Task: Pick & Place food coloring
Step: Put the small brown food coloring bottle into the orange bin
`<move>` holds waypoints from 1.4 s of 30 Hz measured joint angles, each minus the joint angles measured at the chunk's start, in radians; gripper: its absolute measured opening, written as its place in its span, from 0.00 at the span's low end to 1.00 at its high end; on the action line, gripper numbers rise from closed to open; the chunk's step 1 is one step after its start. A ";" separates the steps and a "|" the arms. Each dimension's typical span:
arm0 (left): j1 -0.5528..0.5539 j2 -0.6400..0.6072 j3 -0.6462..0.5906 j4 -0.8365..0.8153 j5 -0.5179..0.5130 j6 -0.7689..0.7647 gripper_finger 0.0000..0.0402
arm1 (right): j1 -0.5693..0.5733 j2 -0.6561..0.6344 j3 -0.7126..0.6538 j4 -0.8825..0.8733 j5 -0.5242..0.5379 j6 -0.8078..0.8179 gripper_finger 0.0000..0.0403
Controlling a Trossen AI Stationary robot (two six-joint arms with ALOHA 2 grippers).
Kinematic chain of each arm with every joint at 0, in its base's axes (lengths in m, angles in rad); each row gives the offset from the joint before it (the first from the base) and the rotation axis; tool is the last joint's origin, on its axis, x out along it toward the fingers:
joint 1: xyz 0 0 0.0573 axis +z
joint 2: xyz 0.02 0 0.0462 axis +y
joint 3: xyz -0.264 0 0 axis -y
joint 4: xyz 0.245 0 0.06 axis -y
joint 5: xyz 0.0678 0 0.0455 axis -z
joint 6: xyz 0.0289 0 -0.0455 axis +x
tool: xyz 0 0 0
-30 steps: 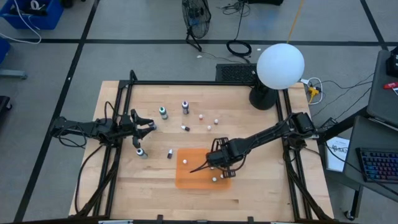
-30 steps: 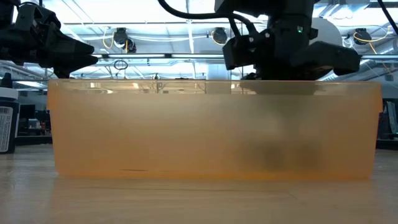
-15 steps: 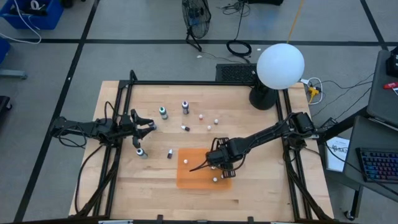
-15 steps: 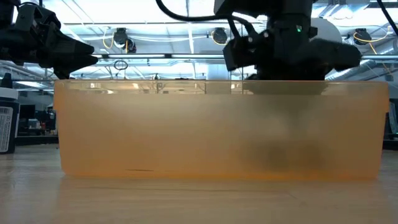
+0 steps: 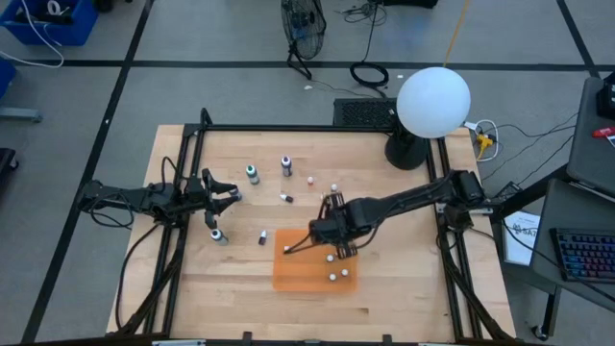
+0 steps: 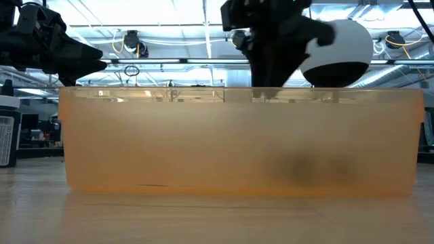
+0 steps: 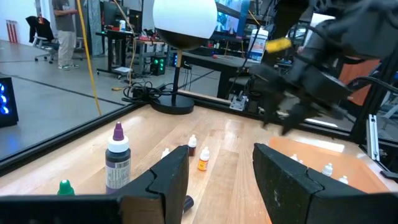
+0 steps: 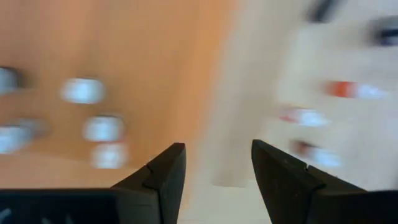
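Observation:
Several food coloring bottles stand upright on the wooden table: a purple one (image 5: 286, 165) (image 7: 118, 163), a teal one (image 5: 252, 174) and one near the left arm (image 5: 219, 234). Smaller bottles (image 7: 203, 160) stand mid-table. Pale-capped bottles (image 5: 332, 277) (image 7: 328, 168) rest in the orange tray (image 5: 298, 279). My right gripper (image 5: 325, 242) (image 8: 214, 155) hangs open above the tray's far edge, pointing steeply down, with nothing between its fingers. My left gripper (image 5: 229, 193) (image 7: 217, 162) waits open and level at the table's left side.
The translucent orange tray wall (image 6: 237, 142) fills the low view. A black lamp with a white globe (image 5: 432, 101) stands at the table's far right corner. Small white-capped pieces (image 5: 311, 179) lie on the bare wood between the bottles and the tray.
My right gripper has risen out of the orange tray and gone toward the table's far edge and a little left, turning as it rose. The tray has shifted slightly sideways in the low view. Pale-capped bottles stay in the tray.

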 joint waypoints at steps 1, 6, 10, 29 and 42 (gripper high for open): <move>0.000 0.000 0.000 0.000 0.000 0.000 0.45 | -0.015 0.000 0.001 0.000 0.037 -0.009 0.42; 0.000 0.000 0.000 0.000 0.000 0.000 0.45 | -0.155 0.000 -0.006 -0.010 0.023 -0.015 0.43; 0.000 0.000 0.000 0.000 0.000 0.000 0.45 | -0.274 0.000 -0.016 -0.007 0.000 -0.024 0.46; 0.000 0.000 0.000 0.000 0.000 0.000 0.45 | -0.442 0.000 -0.204 0.305 -0.181 -0.133 0.56; 0.000 0.000 0.000 0.000 0.000 0.000 0.45 | -0.450 0.000 -0.280 0.413 -0.232 -0.131 0.54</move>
